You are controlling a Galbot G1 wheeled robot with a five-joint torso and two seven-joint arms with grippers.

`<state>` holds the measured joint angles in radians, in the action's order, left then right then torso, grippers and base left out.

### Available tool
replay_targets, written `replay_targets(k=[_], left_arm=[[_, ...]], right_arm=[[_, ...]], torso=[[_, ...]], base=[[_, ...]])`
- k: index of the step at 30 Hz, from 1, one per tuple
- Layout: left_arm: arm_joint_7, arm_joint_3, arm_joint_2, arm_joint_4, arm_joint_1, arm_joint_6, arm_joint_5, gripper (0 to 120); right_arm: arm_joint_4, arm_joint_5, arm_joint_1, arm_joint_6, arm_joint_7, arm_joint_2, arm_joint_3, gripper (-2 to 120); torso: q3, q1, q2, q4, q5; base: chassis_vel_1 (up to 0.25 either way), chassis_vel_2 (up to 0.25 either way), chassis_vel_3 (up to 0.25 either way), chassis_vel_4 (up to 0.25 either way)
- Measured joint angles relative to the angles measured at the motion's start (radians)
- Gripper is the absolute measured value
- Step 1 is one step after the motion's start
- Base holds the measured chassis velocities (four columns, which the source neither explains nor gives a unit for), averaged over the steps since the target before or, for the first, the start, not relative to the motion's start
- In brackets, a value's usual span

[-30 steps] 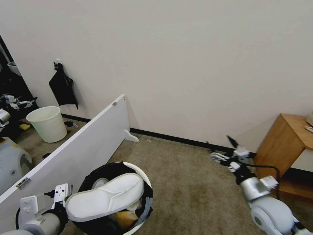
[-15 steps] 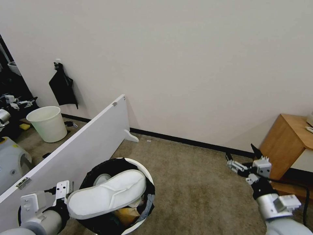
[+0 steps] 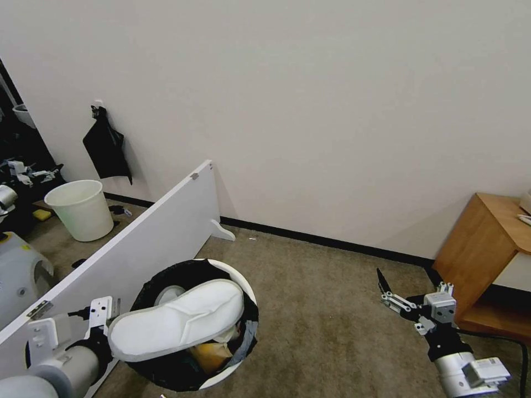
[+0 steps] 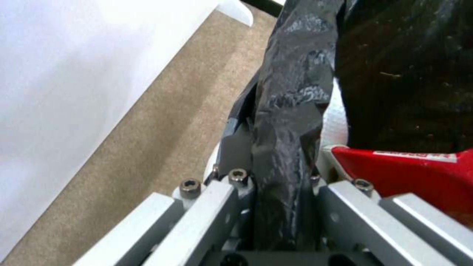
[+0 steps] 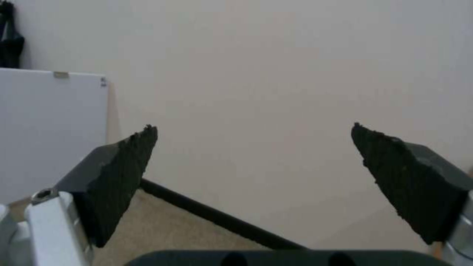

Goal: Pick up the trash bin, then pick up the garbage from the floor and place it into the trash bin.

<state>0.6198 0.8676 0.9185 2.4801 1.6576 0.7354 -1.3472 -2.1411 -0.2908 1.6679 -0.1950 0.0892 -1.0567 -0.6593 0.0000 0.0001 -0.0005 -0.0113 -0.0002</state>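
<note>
Left end effector [image 4: 281, 192] is clamped on the crinkled black-bagged rim of the round white trash bin [image 3: 243, 287], held low beside the white partition board [image 3: 149, 237]. One flat white slipper [image 3: 177, 326] lies across the bin's mouth. Right end effector [image 3: 406, 293], jaws spread wide, extends forward above the carpet [image 3: 321, 326].

Round white plastic trash bin [image 3: 243, 287] lined with crinkled black bag, upright beside a white panel; a flat white slipper [image 3: 177, 326] lies across its full top.
</note>
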Motion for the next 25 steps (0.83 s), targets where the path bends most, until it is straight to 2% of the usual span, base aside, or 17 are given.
replay_targets(k=[25], left_arm=[[0.005, 0.039, -0.009, 0.004, -0.005, 0.0, -0.034, 3]], right_arm=[[-0.011, 0.0, 0.011, -0.01, -0.014, 0.013, -0.002, 100]], torso=[[0.0, 0.0, 0.0, 0.0, 0.0001]], base=[[0.0, 0.0, 0.0, 0.0]])
